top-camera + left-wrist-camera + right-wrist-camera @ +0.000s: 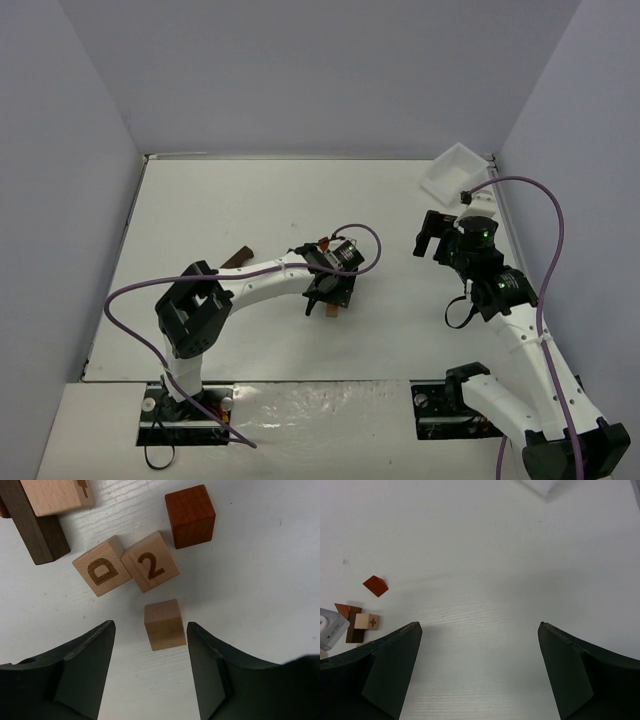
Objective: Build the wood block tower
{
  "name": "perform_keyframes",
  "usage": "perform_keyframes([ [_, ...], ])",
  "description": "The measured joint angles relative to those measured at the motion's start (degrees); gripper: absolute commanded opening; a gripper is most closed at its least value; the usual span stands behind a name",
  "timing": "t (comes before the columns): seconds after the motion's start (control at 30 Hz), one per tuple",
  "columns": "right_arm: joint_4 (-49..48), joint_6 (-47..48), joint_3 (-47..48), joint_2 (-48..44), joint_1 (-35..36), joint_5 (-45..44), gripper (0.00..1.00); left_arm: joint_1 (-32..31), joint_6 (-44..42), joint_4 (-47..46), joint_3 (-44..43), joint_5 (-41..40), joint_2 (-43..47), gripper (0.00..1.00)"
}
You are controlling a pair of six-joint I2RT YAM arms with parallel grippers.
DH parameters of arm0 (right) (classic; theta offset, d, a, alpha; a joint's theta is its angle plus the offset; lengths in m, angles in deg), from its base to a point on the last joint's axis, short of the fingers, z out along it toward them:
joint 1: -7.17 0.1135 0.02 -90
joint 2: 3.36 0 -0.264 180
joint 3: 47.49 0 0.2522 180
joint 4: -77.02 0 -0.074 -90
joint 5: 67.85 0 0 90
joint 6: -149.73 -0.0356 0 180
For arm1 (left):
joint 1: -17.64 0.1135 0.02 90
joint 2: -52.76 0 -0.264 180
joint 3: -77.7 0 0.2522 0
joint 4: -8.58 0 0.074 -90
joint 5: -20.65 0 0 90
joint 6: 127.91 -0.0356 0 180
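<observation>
My left gripper (150, 630) is open, low over the table, its jaws either side of a plain pale cube (164, 625) without touching it. Just beyond lie a pale "2" cube (150, 561), a pale "D" cube (102, 566) and a red-brown cube (190, 516). At the top left a pale printed block (57, 494) lies beside a dark brown long block (35, 532). In the top view the left gripper (328, 297) hides most of these. My right gripper (480, 625) is open and empty over bare table; it also shows in the top view (428, 235).
A white tray (455, 172) sits at the far right corner. A lone dark brown block (237, 258) lies just beyond the left arm. The right wrist view shows a red-brown wedge (375, 585) and a pale plus-marked cube (367, 621) at its left edge.
</observation>
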Motion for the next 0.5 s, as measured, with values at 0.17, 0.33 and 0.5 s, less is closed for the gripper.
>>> perform_keyframes([
  [0.17, 0.4, -0.1, -0.4, -0.3, 0.0, -0.2, 1.0, 0.0, 0.3, -0.3, -0.1, 0.5, -0.8, 0.5],
  [0.33, 1.0, -0.3, -0.7, -0.3, 0.0, -0.2, 1.0, -0.3, 0.4, -0.6, -0.3, 1.0, -1.8, 0.5],
  [0.5, 1.0, -0.6, -0.9, -0.3, 0.0, -0.2, 1.0, -0.4, 0.4, -0.5, -0.4, 1.2, -2.0, 0.5],
])
